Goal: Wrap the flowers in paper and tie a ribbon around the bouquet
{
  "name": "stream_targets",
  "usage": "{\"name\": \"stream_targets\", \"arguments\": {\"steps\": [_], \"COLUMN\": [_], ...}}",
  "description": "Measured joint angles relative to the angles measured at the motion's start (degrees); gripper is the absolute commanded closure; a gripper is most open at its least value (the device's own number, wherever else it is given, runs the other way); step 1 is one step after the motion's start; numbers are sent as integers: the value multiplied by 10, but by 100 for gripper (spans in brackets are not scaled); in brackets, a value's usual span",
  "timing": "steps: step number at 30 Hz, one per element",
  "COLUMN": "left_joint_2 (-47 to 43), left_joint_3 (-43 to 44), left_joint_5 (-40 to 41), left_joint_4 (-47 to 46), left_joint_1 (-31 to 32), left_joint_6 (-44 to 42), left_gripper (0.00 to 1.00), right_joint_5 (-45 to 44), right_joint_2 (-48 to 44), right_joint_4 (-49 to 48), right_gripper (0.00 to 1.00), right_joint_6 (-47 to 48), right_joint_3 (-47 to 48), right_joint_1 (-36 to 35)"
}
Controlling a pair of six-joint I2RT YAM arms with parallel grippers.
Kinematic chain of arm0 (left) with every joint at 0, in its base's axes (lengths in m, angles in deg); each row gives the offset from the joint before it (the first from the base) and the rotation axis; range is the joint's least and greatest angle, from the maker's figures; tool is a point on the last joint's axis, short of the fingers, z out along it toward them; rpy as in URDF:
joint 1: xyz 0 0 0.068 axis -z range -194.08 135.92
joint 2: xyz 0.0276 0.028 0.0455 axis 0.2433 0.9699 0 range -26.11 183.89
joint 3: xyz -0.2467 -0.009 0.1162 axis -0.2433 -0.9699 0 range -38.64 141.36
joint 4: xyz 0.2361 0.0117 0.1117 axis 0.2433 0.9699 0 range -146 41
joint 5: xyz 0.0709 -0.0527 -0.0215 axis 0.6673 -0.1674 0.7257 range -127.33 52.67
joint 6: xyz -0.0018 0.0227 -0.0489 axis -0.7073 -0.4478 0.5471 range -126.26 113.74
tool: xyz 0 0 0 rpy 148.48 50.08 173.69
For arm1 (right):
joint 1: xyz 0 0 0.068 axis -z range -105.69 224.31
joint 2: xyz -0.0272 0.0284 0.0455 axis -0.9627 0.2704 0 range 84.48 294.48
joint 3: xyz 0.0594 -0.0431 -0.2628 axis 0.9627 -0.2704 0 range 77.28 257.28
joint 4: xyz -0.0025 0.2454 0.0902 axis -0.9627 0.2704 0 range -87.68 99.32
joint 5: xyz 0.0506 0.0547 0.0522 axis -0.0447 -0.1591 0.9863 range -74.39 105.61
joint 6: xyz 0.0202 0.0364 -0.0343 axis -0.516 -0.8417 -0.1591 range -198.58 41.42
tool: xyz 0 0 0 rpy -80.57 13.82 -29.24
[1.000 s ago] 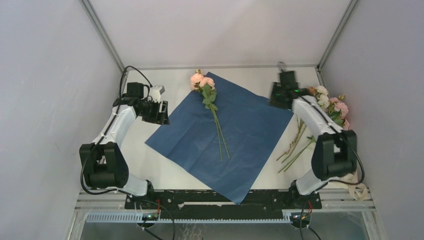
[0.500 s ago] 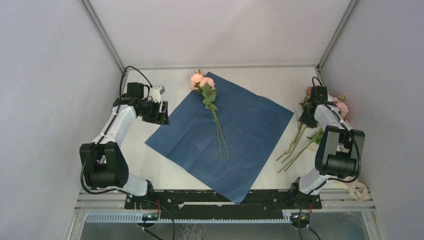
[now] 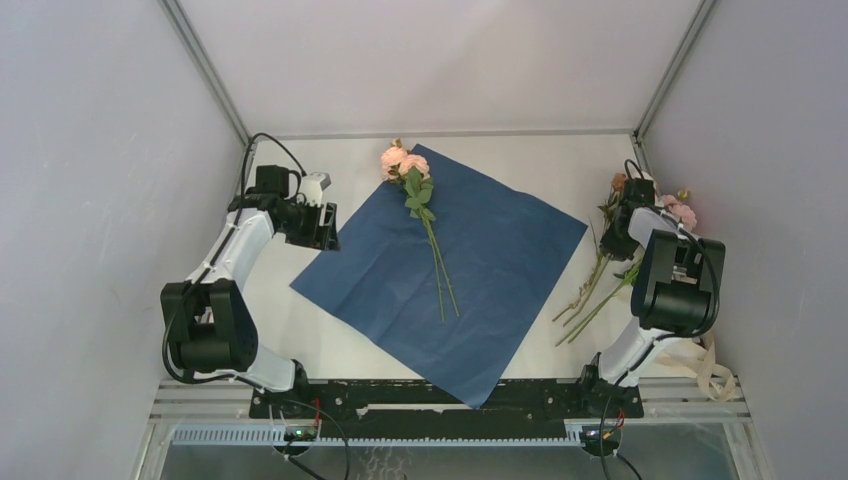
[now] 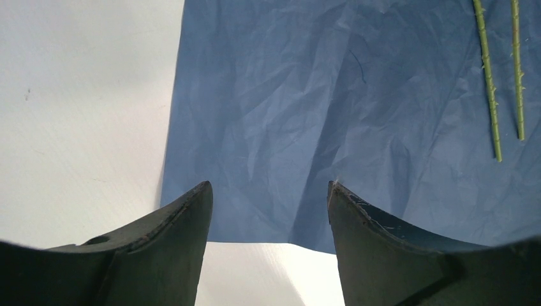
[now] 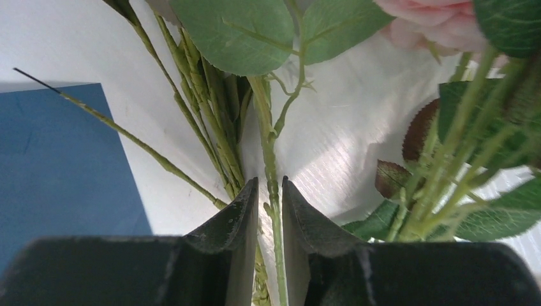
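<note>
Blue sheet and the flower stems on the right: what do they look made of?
The paper looks like thin matte tissue paper: fine creases all over, no shine. The flower stems look artificial, probably plastic: even green, with moulded ribbing and small nubs. Their leaves look like fabric with pressed veins, though I cannot be sure.

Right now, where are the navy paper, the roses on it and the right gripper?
navy paper (image 3: pixel 500 260), top view, bare middle.
roses (image 3: pixel 403 160), top view, pink blooms.
right gripper (image 5: pixel 270 182), right wrist view, between fingertips.

No legible text, no labels, brands, numbers or signs, any view
</note>
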Motion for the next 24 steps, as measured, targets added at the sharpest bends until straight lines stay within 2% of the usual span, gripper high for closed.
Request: {"name": "stream_targets", "arguments": {"steps": [7, 12, 17, 20, 24], "left_joint_2": [2, 2, 2, 2, 2], "left_joint_3": [0, 0, 0, 0, 0], "left_joint_5": [0, 0, 0, 0, 0], "left_joint_4": [1, 2, 2, 2, 2], "left_joint_1": [0, 0, 0, 0, 0], "left_joint_6": [0, 0, 0, 0, 0], "left_gripper": [29, 29, 29, 29, 29], "right_joint_5": [18, 33, 32, 13, -13], "right_joint_2": [21, 24, 19, -7, -99], "right_joint_4": [-13, -16, -12, -4, 11], "right_gripper": [73, 94, 100, 100, 100], "right_joint_6": [0, 3, 18, 30, 38], "right_joint_3": [1, 4, 4, 2, -2], "right_joint_1": [6, 11, 12, 12, 12]}}
